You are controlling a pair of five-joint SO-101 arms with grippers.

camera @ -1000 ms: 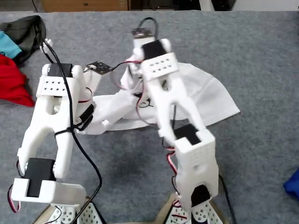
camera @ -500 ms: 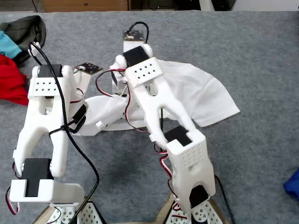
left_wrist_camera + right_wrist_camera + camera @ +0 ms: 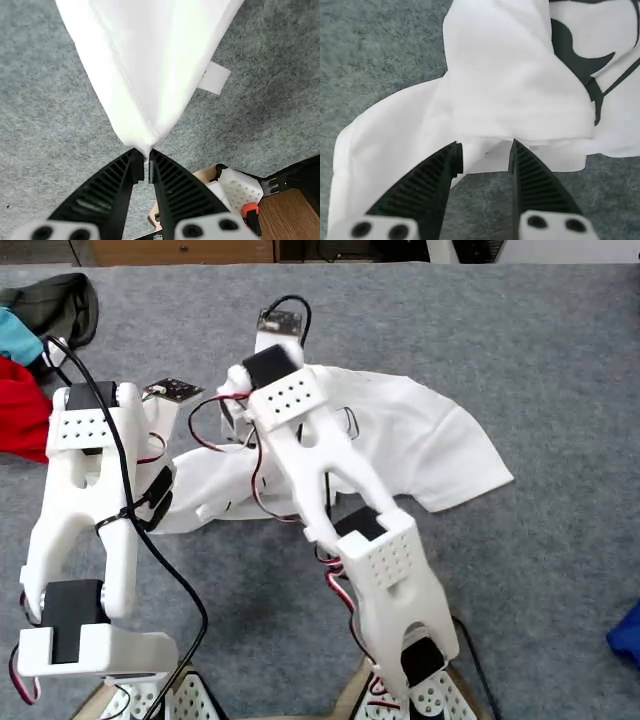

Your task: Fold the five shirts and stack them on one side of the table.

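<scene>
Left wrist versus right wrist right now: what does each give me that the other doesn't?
Left wrist: the left gripper pinched shut on a hem corner of the white shirt, with a small white label sticking out at the shirt's edge.
Right wrist: the right gripper open, its tips at a folded edge of the shirt, and the shirt's black print.
Both: the white shirt over the grey table cover.

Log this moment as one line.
left gripper: shut on white shirt corner | right gripper: open at shirt fold | red cloth: table edge
</scene>
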